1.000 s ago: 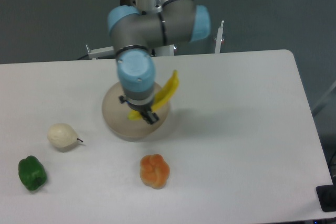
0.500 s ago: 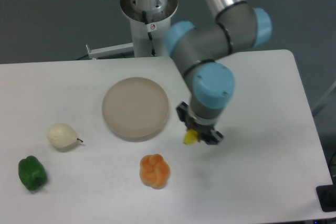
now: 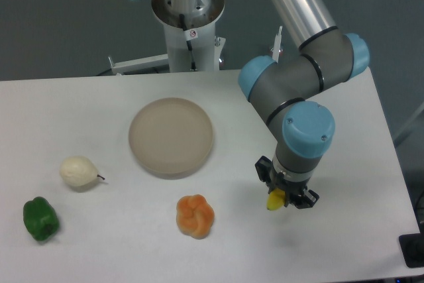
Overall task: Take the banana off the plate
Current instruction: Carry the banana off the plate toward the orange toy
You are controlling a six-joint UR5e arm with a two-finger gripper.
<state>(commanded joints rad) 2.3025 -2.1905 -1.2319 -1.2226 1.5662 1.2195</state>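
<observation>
The beige round plate [image 3: 171, 136] lies bare on the white table, left of centre. My gripper [image 3: 286, 193] hangs to the right of the plate, above the front right of the table, and is shut on the yellow banana [image 3: 274, 201]. Only a small yellow end of the banana shows between the fingers; the rest is hidden under the wrist. The banana is well clear of the plate.
An orange knobbly toy [image 3: 195, 216] lies in front of the plate. A cream pear-like toy [image 3: 78, 171] and a green pepper [image 3: 40, 219] lie at the left. The arm's base post [image 3: 191, 24] stands behind the table. The table's right edge [image 3: 391, 157] is near the arm.
The gripper has carried the banana off the plate, to the right and toward the front of the table. The plate now lies bare. The other toys have not moved.
</observation>
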